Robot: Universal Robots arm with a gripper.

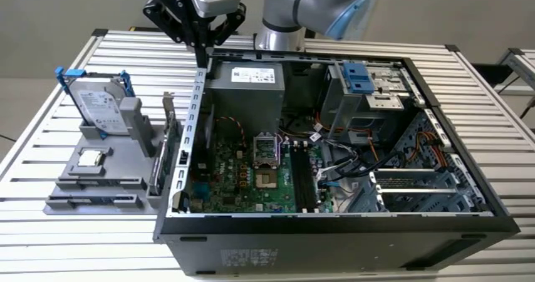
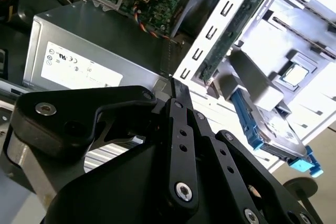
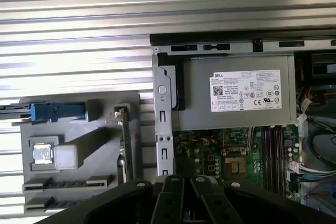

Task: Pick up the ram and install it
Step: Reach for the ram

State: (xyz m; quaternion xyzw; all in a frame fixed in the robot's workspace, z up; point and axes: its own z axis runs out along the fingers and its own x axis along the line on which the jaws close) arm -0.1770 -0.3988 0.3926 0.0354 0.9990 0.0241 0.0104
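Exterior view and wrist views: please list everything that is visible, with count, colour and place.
table: one, silver, underneath
computer case: one, black, on table
motherboard: one, green, inside case
power supply: one, grey, inside case
holder: one, grey, exterior view's left of case
hard drive: one, silver, upright on holder
processor: one, silver, on holder
expansion card: one, green, on holder
ram: count unclear, dark, holder's slots
gripper: one, black, shut, above case wall
arm: one, grey-blue, behind case

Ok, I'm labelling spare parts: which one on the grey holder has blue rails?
The hard drive, standing on edge; the flat processor chip and the expansion card beside the case have none.
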